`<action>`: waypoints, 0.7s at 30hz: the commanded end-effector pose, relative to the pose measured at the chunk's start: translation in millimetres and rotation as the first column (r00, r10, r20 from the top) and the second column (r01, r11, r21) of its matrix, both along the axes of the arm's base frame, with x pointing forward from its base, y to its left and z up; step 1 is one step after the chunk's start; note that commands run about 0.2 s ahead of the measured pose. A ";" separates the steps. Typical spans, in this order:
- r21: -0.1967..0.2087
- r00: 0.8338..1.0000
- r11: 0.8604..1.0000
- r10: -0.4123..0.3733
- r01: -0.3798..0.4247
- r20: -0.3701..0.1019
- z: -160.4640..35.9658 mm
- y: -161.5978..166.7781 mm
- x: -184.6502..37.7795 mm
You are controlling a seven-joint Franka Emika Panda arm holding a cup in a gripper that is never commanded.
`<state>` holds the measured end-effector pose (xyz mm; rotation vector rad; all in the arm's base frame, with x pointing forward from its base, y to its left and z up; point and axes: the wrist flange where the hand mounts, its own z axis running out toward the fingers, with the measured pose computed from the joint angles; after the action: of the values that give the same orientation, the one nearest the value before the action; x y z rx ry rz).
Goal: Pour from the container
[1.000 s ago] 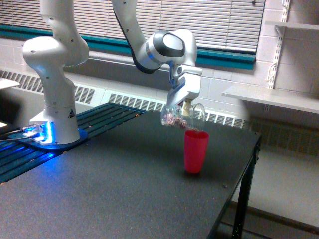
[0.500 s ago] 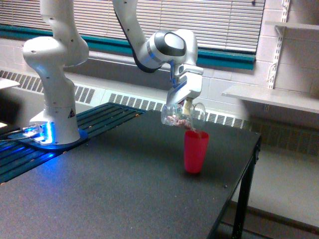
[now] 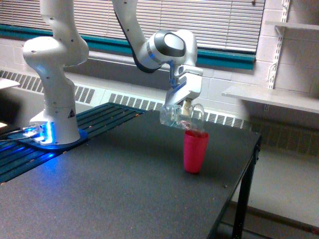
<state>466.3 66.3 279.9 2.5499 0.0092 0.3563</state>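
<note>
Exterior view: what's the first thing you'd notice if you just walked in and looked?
Probably the big white robot arm, whose gripper holds a clear cup tipped on its side, right above a bright pink cup standing near the far edge of the dark table. Next, the blue light glowing at the robot's base on the exterior view's left.

The arm point(image 3: 124, 22) is cut off by the top edge. The jaws are largely hidden behind the clear container point(image 3: 174, 115), whose contents are too blurred to be made out. The surface point(image 3: 99, 189) is cropped at the bottom edge.
</note>
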 end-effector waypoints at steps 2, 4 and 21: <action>-0.010 1.000 1.000 0.002 -0.002 -0.002 -0.5 -1.9 -1.4; -0.012 1.000 1.000 0.001 -0.001 -0.001 0.1 -2.7 -1.3; 0.006 0.999 1.000 -0.016 0.016 0.035 16.4 -9.3 0.4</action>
<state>464.6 59.2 284.2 2.5460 -0.0096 0.3633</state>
